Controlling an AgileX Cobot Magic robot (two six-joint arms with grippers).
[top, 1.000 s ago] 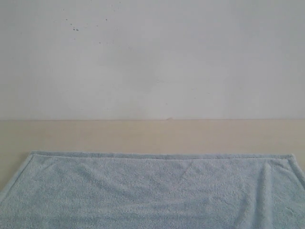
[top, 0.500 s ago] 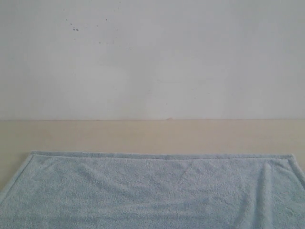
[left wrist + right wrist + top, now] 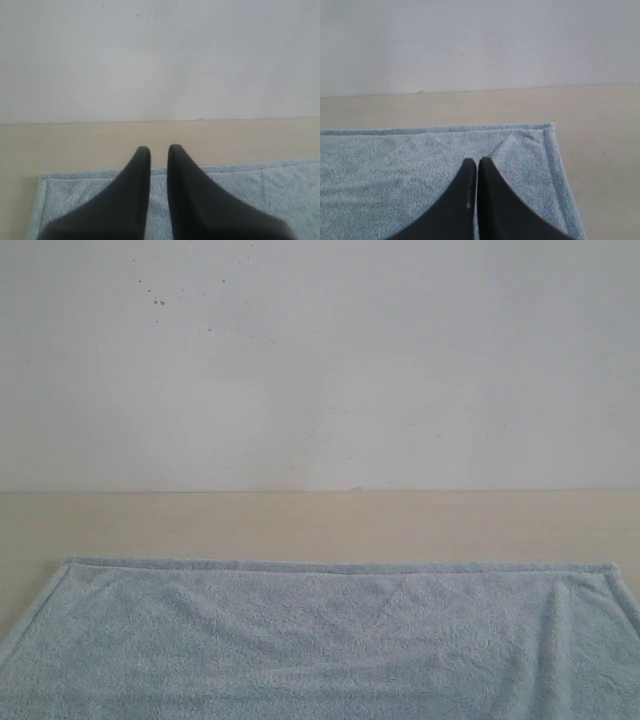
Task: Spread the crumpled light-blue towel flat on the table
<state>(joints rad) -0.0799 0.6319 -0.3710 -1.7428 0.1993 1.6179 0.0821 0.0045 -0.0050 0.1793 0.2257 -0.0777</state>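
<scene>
Towel has not moved: it [image 3: 320, 640] lies under left gripper [image 3: 157, 150] (barely parted) and right gripper [image 3: 474, 162] (closed), apparently empty. Next: smooth ripples.

Beige table [image 3: 300, 525] carries light-blue towel [image 3: 320, 640], spread nearly flat, faint wrinkles.

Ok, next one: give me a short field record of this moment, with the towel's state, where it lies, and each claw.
towel: spread out, far hem straight, a few shallow creases
lies on: table, near part out of the exterior view
left claw: over the towel, fingers a narrow gap apart, gripping nothing
right claw: over the towel, fingers together, gripping nothing
backdrop: white wall
task status: looks essentially done
</scene>
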